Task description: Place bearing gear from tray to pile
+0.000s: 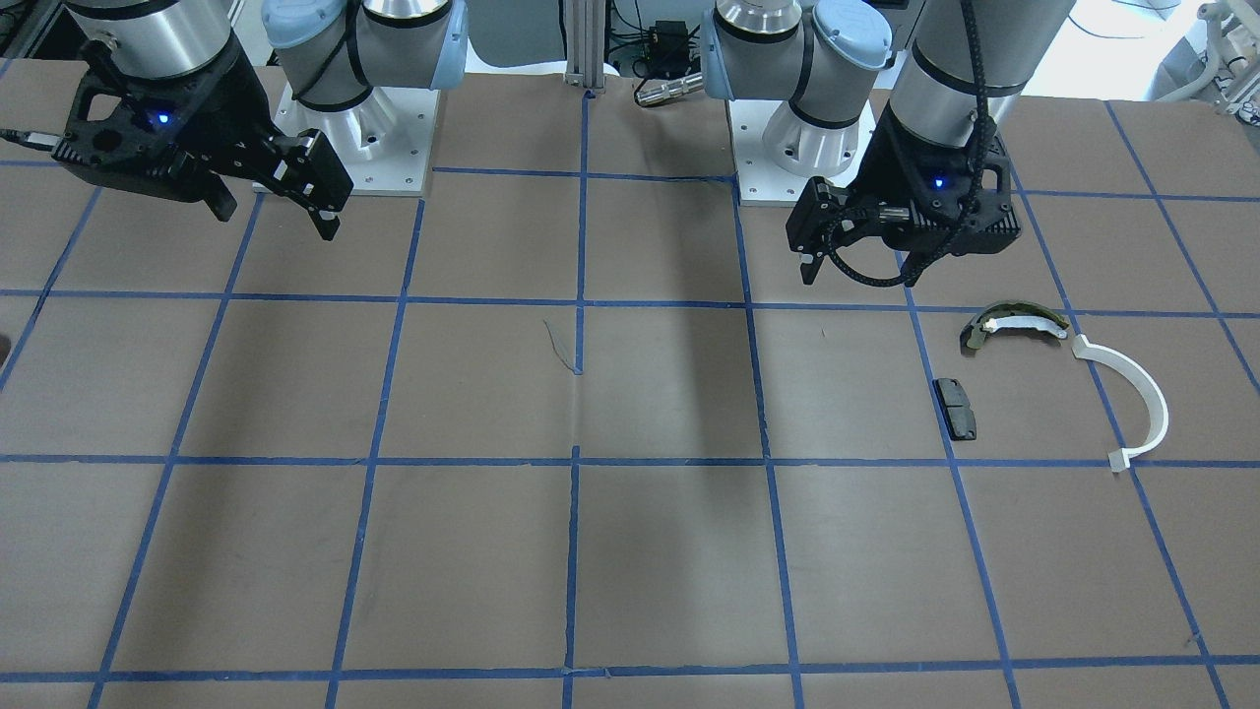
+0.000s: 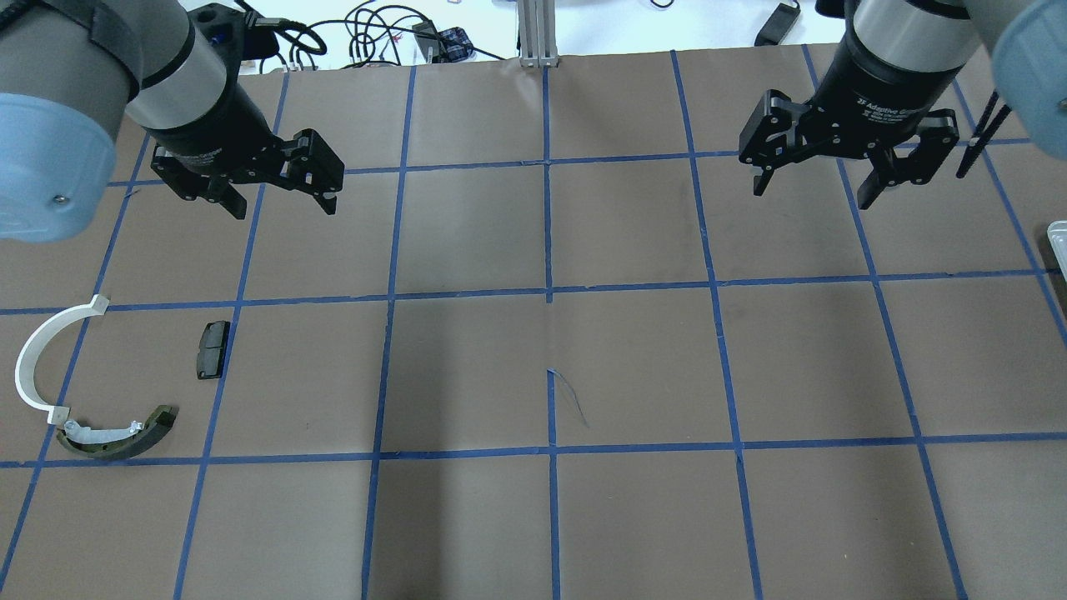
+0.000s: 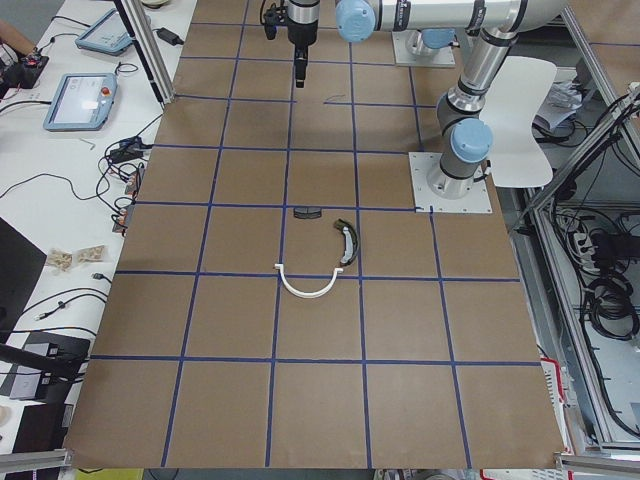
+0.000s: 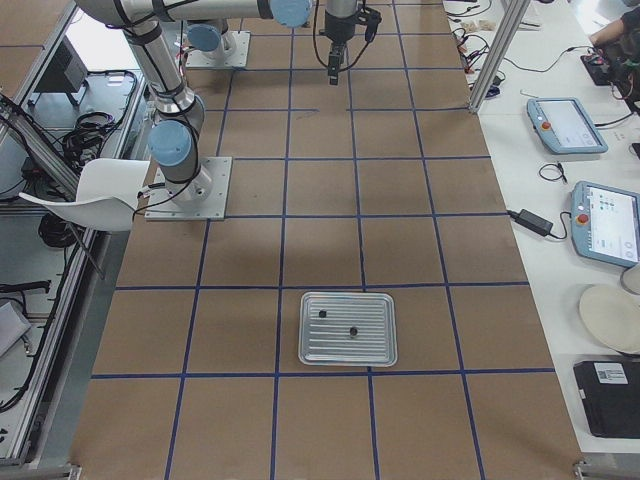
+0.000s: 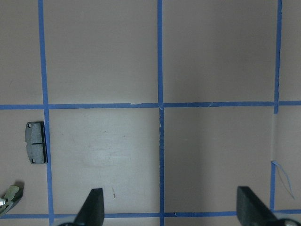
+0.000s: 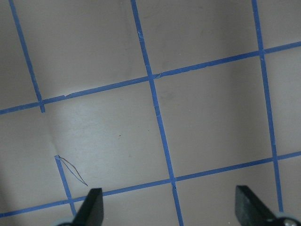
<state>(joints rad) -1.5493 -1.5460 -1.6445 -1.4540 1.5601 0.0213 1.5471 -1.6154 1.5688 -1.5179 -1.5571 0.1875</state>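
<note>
We see the left gripper [image 2: 285, 212] and right gripper [image 2: 810, 198] wide open, well apart from the silver metal tray [image 4: 310, 352]; only the right-side view shows its two small black parts [image 4: 352, 331].

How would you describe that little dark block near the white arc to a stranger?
On the brown table taped into blue squares, three loose parts lie at the robot's left end. The small black rectangular pad lies beside a tape line; unlike the thin white half-ring strip and olive-green curved shoe, it is straight-edged.
</note>
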